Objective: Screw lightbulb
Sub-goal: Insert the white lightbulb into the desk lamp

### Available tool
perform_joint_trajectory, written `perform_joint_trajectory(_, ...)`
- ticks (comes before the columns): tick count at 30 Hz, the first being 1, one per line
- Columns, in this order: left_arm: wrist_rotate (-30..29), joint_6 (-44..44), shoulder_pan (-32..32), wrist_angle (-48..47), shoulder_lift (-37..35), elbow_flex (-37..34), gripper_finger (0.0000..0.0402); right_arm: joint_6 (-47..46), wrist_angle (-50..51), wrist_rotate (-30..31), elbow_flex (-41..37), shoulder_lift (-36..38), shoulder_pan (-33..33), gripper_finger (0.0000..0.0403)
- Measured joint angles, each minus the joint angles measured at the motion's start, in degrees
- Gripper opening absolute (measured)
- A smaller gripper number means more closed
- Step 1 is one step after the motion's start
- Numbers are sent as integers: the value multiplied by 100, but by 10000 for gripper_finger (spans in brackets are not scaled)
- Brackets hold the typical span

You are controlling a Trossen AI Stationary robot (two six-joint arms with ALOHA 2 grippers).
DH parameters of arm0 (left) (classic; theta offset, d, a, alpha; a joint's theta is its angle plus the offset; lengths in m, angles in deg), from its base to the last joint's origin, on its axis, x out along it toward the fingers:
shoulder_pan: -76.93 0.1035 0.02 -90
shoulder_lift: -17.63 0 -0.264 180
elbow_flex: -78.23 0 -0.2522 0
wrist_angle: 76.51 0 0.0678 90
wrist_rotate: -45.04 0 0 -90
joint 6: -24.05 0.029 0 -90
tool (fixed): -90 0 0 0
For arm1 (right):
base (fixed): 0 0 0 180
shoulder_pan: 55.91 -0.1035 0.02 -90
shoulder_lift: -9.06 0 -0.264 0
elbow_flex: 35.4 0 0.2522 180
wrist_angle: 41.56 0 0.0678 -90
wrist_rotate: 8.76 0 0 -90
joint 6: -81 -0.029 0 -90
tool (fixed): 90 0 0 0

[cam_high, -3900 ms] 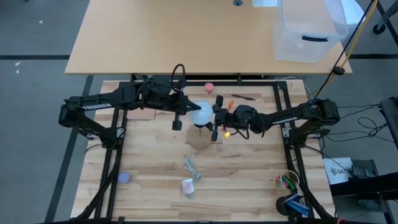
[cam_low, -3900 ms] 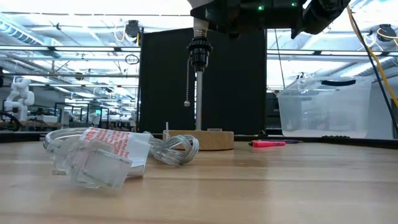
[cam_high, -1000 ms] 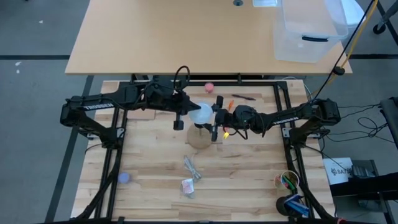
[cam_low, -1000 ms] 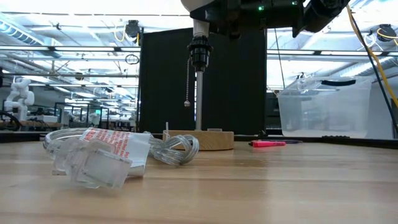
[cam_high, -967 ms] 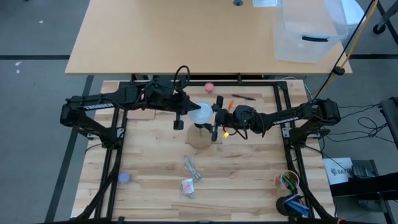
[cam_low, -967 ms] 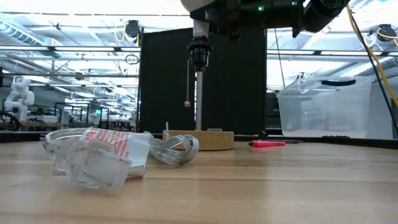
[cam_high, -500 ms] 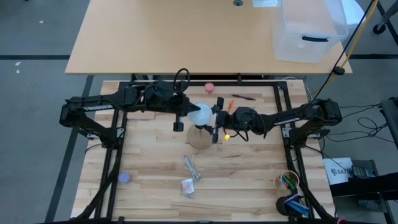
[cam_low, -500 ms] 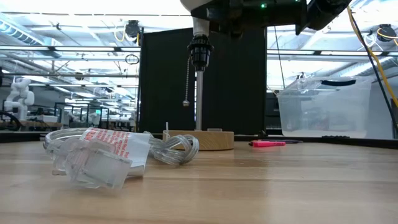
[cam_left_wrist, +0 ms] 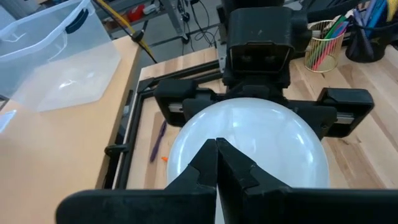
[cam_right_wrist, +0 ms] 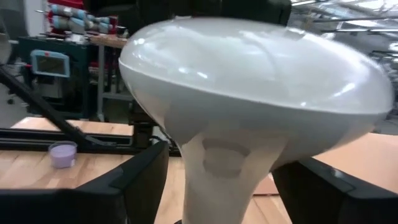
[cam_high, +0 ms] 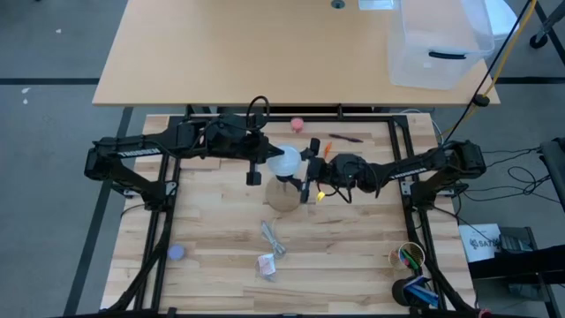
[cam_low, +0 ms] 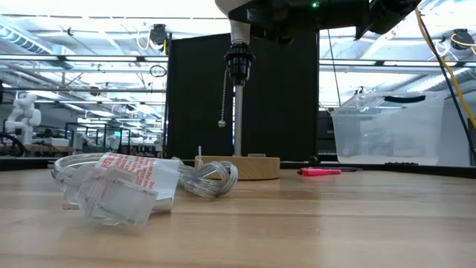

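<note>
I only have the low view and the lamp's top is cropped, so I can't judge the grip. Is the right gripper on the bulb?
Observer: No. The right gripper is open; its fingers flank the neck of the lightbulb with gaps.
Operator: And the left gripper?
Observer: The left gripper is shut, its tips at the globe's top.
Operator: Anything behind the lamp?
Observer: A small pink ball lies farther back.

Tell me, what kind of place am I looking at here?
Probably a robotics lab or workshop. Two dark robot arms on a metal frame work at a wooden table, handling a lightbulb. Behind it stretches a big open hall with benches, ceiling lights and another white robot.
</note>
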Motion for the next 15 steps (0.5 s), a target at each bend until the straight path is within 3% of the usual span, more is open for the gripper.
perform_joint_trajectory(15,-24,15,4,-7,0,0,0,-244,1003,653,4,380,-202,337)
